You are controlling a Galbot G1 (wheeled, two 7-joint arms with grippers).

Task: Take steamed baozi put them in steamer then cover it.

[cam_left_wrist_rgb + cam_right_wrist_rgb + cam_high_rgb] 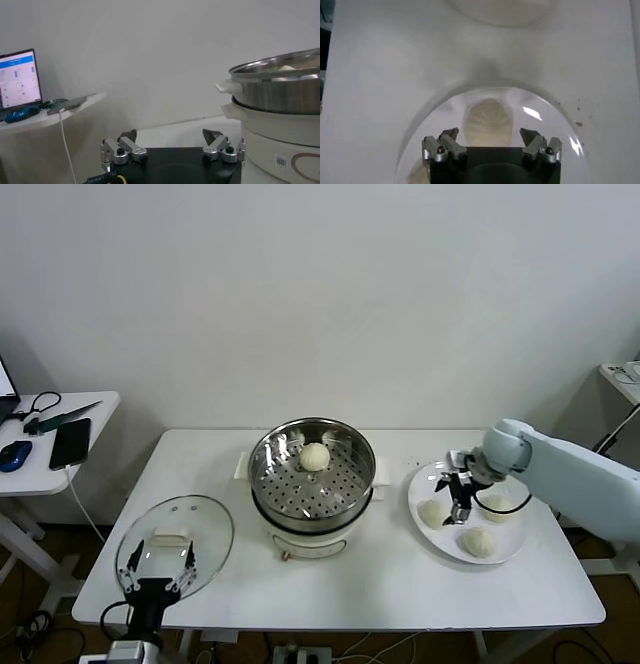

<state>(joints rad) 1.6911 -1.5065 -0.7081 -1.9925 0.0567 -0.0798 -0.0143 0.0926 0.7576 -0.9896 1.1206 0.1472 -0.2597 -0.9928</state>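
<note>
The steamer [312, 484] stands mid-table on its cream base, with one baozi [315, 455] on the perforated tray. Three more baozi [433, 513] [479, 541] [497, 507] lie on a white plate [450, 536] at the right. My right gripper [460, 494] hangs open just above the plate, over its left-hand baozi [487, 121], which shows between the spread fingers without touching them. The cover [200, 519], a glass lid with a cream handle, lies flat at the table's front left. My left gripper [160, 569] is open and empty at the cover's near edge, and the steamer [280, 90] is to its side.
A side table [95, 409] at the far left holds a phone [70, 443], a mouse [14, 455] and scissors [40, 406]. A laptop [19, 80] shows in the left wrist view. The white wall is close behind the table. Another table's edge [622, 374] shows at the far right.
</note>
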